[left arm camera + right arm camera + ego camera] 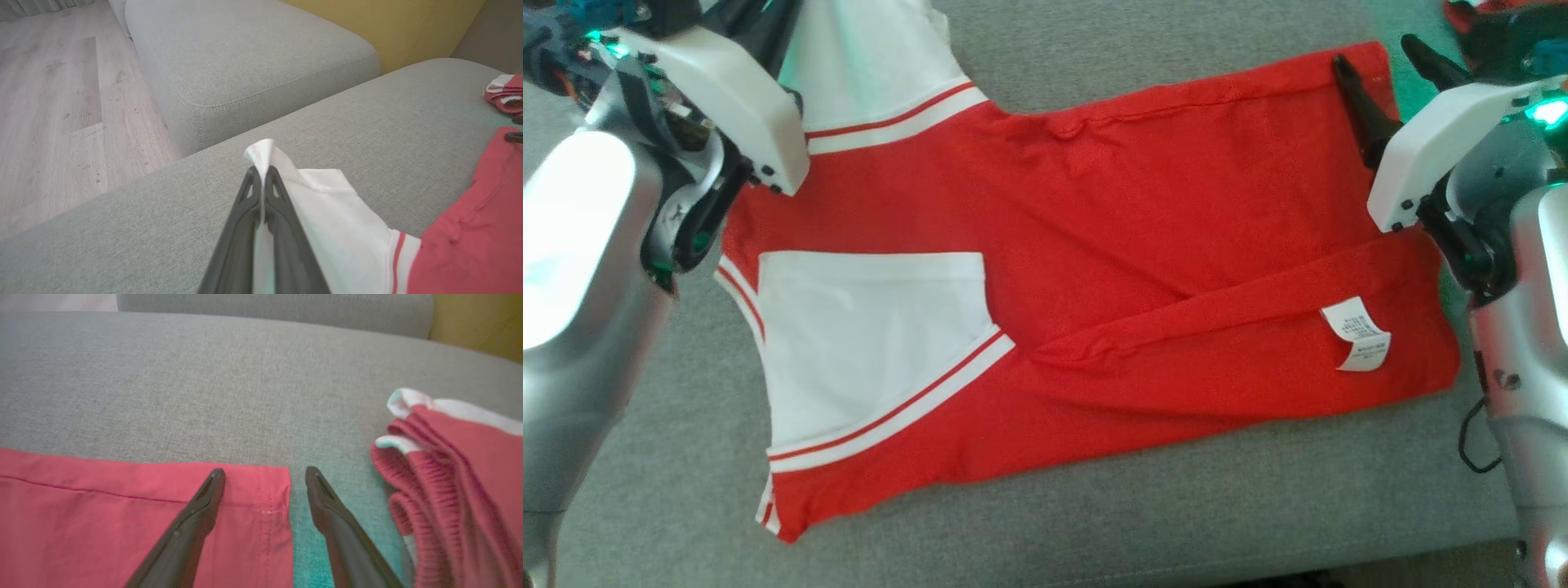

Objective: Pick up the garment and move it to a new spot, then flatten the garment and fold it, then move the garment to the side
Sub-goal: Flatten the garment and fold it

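Pinching white sleeve (327, 212) tip: left gripper (261, 173), jaws closed on cloth. Garment (1135, 229) lies spread on sofa (1094, 523), between both jaw pairs; near side looks folded in, far side not yet. Right gripper (265, 475) jaws wide, straddling hem corner (273, 486), gripping nothing. Judged mid-fold; move aside left. Second garment (449, 486) right of right jaws.

Your head view looks down on a grey cushion (1045, 531). In your left wrist view, a second grey cushion (253, 61) sits at twelve o'clock, wood floor (61, 102) at ten and a yellow panel (408, 28) at one. Your right wrist view has a bunched red-and-white cloth (457, 477) at three.
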`<state>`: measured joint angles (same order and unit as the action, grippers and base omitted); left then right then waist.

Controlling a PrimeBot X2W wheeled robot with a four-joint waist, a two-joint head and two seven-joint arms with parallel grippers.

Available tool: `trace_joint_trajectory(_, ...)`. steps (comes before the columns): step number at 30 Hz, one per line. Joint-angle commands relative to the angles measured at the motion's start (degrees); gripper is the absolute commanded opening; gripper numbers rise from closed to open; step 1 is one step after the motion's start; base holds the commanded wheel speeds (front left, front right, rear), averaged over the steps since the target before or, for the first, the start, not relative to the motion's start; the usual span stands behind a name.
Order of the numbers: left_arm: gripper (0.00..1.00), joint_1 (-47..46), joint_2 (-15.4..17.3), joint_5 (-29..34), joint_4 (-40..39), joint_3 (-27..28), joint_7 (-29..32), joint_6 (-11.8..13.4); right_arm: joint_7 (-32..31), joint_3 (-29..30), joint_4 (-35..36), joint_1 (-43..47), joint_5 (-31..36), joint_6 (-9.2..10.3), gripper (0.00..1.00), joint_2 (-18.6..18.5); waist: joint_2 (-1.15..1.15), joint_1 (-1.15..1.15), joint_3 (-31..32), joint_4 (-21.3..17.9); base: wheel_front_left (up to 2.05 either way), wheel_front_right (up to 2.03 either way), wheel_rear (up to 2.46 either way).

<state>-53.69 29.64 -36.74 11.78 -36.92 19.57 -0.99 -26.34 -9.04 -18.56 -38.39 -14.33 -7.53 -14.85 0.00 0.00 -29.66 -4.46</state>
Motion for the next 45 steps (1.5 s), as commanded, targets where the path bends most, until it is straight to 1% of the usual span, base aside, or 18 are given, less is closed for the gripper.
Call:
trace_joint_trajectory(1, 0.00, -2.25, 1.86, 0.39, -2.19, 2.43, -0.27, 0.38, -0.37, -0.52, 1.37, -0.98, -0.62, 0.04, 1.00, -0.16, 0.00, 0.00, 0.15, 0.40, 0.00, 0.00, 0.00)
trace_joint_trajectory(3, 0.00, -1.93, 1.86, 0.30, -3.08, 2.31, -0.20, 0.56, -0.84, -0.41, -0.53, -1.43, -1.63, 0.04, 1.00, 0.06, 0.00, 0.00, 0.20, 0.78, 0.00, 0.00, 0.00)
trace_joint_trajectory(4, 0.00, -1.67, 1.86, 0.16, -3.77, 2.26, -0.21, 0.69, -0.82, -0.16, -2.19, -1.92, -2.35, 0.04, 0.94, 0.14, 0.00, 0.00, 0.20, 1.16, 0.00, 0.00, 0.00)
trace_joint_trajectory(6, 0.00, -1.41, 1.93, 0.08, -4.29, 2.23, -0.19, 0.89, -0.86, -0.35, -3.61, -2.43, -2.62, 0.04, 0.51, 0.01, 0.00, 0.00, 0.17, 1.39, 0.00, 0.00, 0.00)
trace_joint_trajectory(7, 0.00, -1.31, 1.94, 0.01, -4.48, 2.23, -0.16, 0.98, -0.73, -0.55, -4.10, -2.69, -2.94, 0.04, 0.42, 0.02, 0.00, 0.00, 0.15, 1.49, 0.00, 0.00, 0.00)
trace_joint_trajectory(8, 0.00, -1.22, 1.95, -0.06, -4.63, 2.25, -0.18, 1.09, -0.60, -0.68, -4.57, -2.95, -3.25, 0.04, 0.37, -0.01, 0.00, 0.00, 0.13, 1.58, 0.00, 0.00, 0.00)
trace_joint_trajectory(9, 0.00, -1.12, 1.96, -0.14, -4.75, 2.30, -0.21, 1.21, -0.60, -0.91, -5.04, -3.19, -3.39, 0.04, 0.28, -0.12, 0.00, 0.00, 0.13, 1.63, 0.00, 0.00, 0.00)
trace_joint_trajectory(10, 0.00, -1.02, 1.97, -0.26, -4.84, 2.39, -0.27, 1.33, -0.56, -1.15, -5.43, -3.45, -3.50, 0.04, 0.09, -0.24, 0.00, 0.00, 0.11, 1.66, 0.00, 0.00, 0.00)
trace_joint_trajectory(11, 0.00, -0.91, 2.02, -0.35, -4.92, 2.45, -0.34, 1.41, -0.46, -1.34, -5.78, -3.69, -3.61, 0.04, 0.00, -0.31, 0.00, 0.00, 0.12, 1.68, 0.00, 0.00, 0.00)
trace_joint_trajectory(17, 0.00, 0.48, 2.39, -0.83, -5.38, 3.33, -2.27, 2.13, 3.74, -1.54, -6.43, -4.95, -3.35, 0.04, 0.00, -0.56, 0.00, 0.00, 1.00, 1.71, 0.00, 0.00, 0.00)
trace_joint_trajectory(21, 0.00, 3.19, 2.47, -1.53, -7.03, 3.81, -4.32, 2.73, 6.86, -1.92, -5.98, -3.98, -3.08, 0.04, 0.00, -1.06, 0.00, 0.00, 2.73, 2.17, 0.00, 0.00, 0.00)
trace_joint_trajectory(26, 0.00, 9.55, 3.19, -3.19, -12.18, 4.59, -6.84, 4.25, 9.54, -2.27, -3.89, 0.38, -3.55, 0.04, 0.00, -2.50, 0.00, 0.00, 5.72, 3.37, 0.00, 0.00, 0.00)
trace_joint_trajectory(31, 0.00, 17.04, 4.24, -3.84, -18.13, 4.37, -8.63, 6.47, 11.25, -0.36, -1.62, 6.02, -3.63, 0.04, 0.00, -3.54, 0.00, 0.00, 9.54, 5.03, 0.00, 0.00, 0.00)
trace_joint_trajectory(38, 0.00, 27.69, 3.57, -5.20, -23.05, 3.39, -12.04, 9.80, 12.82, 3.49, 1.61, 14.25, -3.70, 0.04, 0.00, -1.97, 0.00, 0.00, 15.37, 6.80, 0.00, 0.00, 0.00)
trace_joint_trajectory(41, 0.00, 32.95, 3.16, -6.28, -23.78, 3.04, -13.80, 11.18, 13.04, 4.82, 3.30, 17.81, -3.03, 0.04, 0.00, -0.99, 0.00, 0.00, 17.15, 6.98, 0.00, 0.00, 0.00)
trace_joint_trajectory(42, 0.00, 32.95, 3.16, -6.28, -23.78, 3.04, -13.80, 11.18, 13.04, 4.82, 3.30, 17.81, -3.03, 0.04, 0.00, -0.99, 0.00, 0.00, 17.15, 6.98, 0.00, 0.00, 0.00)
trace_joint_trajectory(45, 0.00, 37.70, 2.14, -7.45, -23.10, 2.43, -15.84, 12.00, 13.30, 5.78, 3.83, 20.91, -2.21, 0.04, 0.00, 0.09, 0.00, 0.00, 18.32, 7.09, 0.00, 0.00, 0.00)
